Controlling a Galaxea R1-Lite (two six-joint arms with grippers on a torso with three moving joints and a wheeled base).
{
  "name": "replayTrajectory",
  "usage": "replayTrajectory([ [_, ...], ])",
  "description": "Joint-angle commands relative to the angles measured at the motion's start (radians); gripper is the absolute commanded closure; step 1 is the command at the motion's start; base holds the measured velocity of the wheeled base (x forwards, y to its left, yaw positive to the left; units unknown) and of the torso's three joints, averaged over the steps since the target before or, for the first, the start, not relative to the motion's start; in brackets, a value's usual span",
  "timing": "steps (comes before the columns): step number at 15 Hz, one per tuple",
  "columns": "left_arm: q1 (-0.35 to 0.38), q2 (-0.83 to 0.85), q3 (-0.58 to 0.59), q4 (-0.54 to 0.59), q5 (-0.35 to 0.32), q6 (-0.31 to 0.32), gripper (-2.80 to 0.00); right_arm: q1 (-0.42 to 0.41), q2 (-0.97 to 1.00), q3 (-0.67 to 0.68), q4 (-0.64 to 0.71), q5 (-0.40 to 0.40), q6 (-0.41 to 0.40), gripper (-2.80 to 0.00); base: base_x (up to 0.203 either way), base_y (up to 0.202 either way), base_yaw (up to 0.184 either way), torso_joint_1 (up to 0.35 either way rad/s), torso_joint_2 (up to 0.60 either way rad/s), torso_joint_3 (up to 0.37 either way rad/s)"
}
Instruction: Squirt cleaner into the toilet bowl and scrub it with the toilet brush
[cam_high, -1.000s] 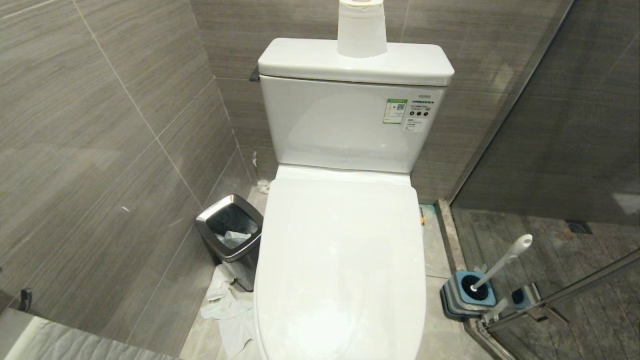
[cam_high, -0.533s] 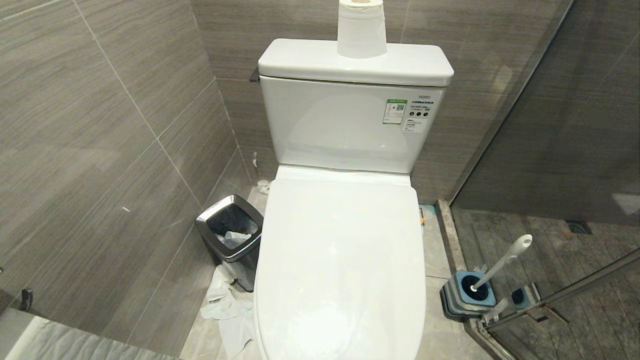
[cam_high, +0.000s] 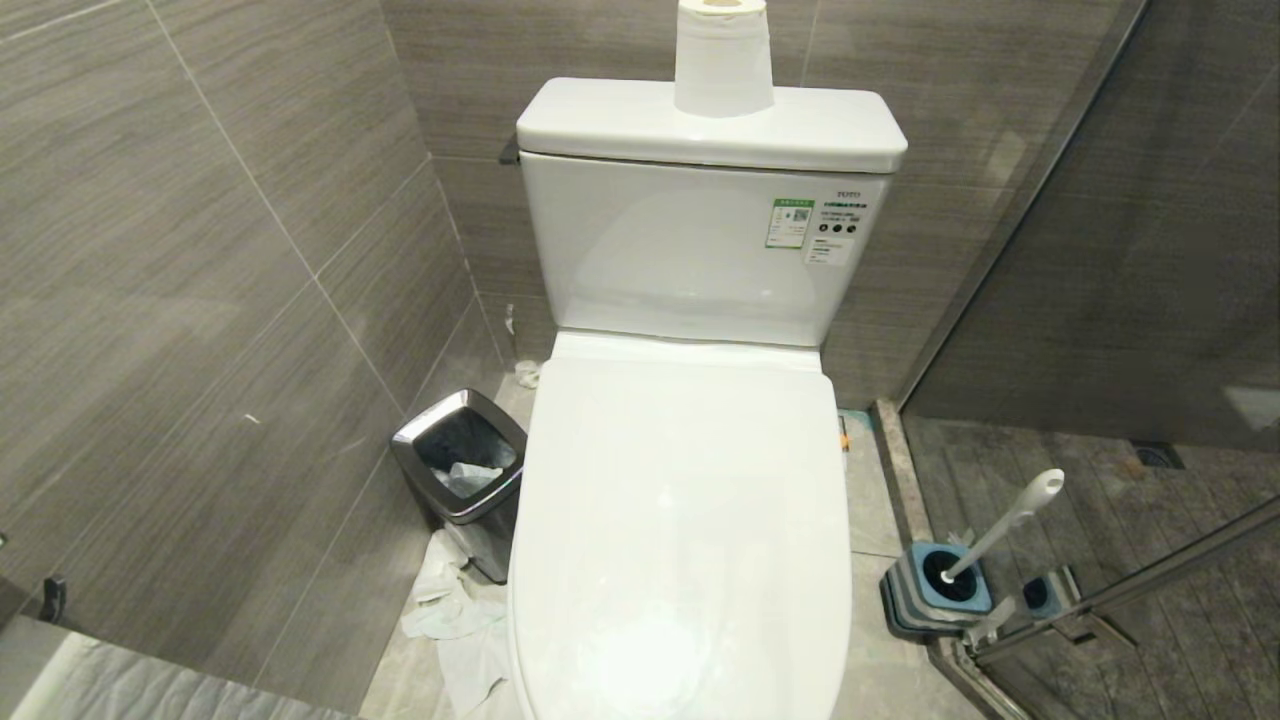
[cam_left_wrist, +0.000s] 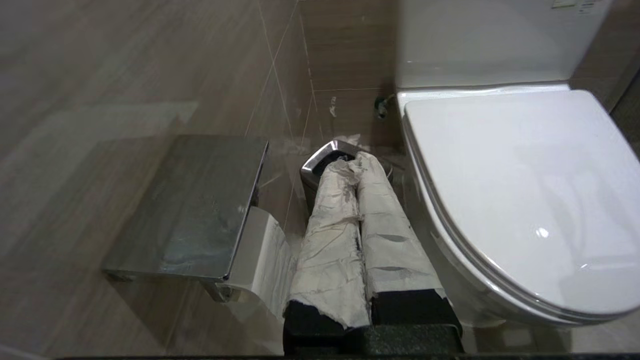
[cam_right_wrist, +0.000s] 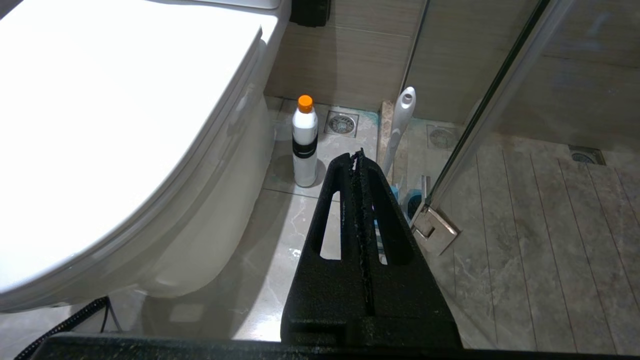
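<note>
Starting from a closed lid, my first worry is the toilet bowl (cam_high: 680, 560) itself; its white lid lies flat over it, so nothing can be squirted in until that lid is lifted, and its glossy edge looks likely to slip from a poor hold. My left pincer (cam_left_wrist: 357, 162) is pressed shut on nothing, its paper-wrapped fingers (cam_left_wrist: 330, 240) hanging beside the bowl and pointing at the steel-rimmed waste bin (cam_high: 460, 455); a careless swing could knock that bin or the wall-mounted paper holder (cam_left_wrist: 195, 200). My right pincer (cam_right_wrist: 357, 155) is likewise shut and empty, low beside the bowl's other flank. The cleaner (cam_right_wrist: 304, 142) stands upright on the floor close to the bowl's base; tall and narrow, it may topple if I nudge it. The toilet brush (cam_high: 1000, 525) leans in its holder (cam_high: 935, 590) against the glass door (cam_right_wrist: 500, 90); reaching there risks striking the glass.
</note>
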Motion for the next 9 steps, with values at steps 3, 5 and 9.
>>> replayTrajectory([
  [3, -0.002, -0.032, 0.417, -0.373, 0.017, -0.004, 0.0, 0.0, 0.001, 0.025, -0.001, 0.0, 0.0, 0.0, 0.0, 0.0, 0.0, 0.0, 0.0, 0.0],
  [5, -0.002, -0.032, 0.591, -0.57, 0.029, -0.003, 0.0, 0.0, 0.001, 0.025, -0.001, 0.0, 0.0, 0.0, 0.0, 0.0, 0.0, 0.0, 0.0, 0.0],
  [9, -0.002, -0.032, 0.817, -0.722, 0.039, 0.003, 0.0, 0.0, 0.001, 0.025, -0.001, 0.0, 0.0, 0.0, 0.0, 0.0, 0.0, 0.0, 0.0, 0.0],
])
